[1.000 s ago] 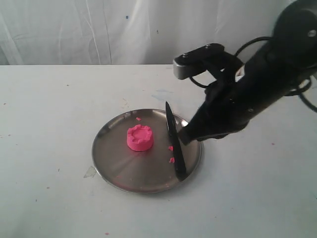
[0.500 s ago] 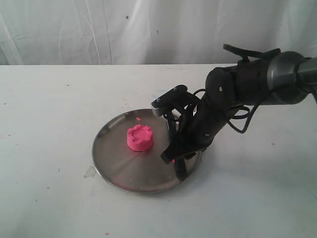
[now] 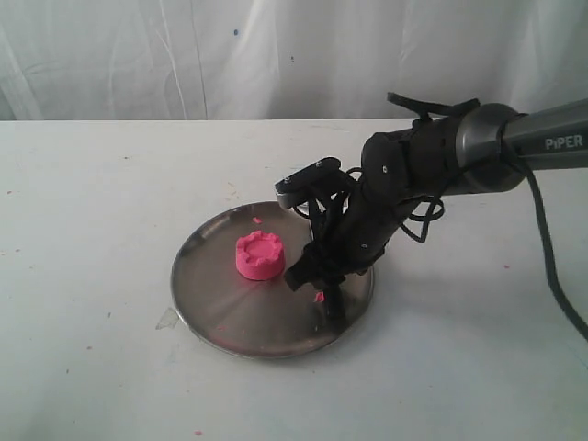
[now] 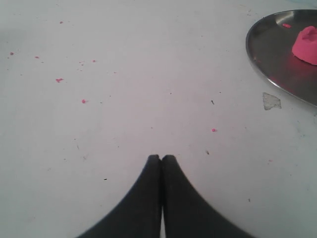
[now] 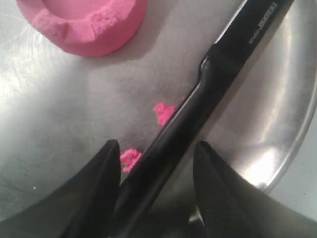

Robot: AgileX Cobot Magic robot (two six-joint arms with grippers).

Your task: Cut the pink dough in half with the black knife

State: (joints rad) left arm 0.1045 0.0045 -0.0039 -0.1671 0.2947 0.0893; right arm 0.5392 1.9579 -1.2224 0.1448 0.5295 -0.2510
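Pick-up step: the right gripper [image 5: 156,146], jaws wide, straddles the black knife [image 5: 198,104] lying on the plate [image 3: 220,312] beside the uncut pink dough [image 3: 259,255]. Next it should close on the handle and lift.

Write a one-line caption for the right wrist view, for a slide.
Open right gripper straddling the black knife on the steel plate, the pink dough uncut nearby.
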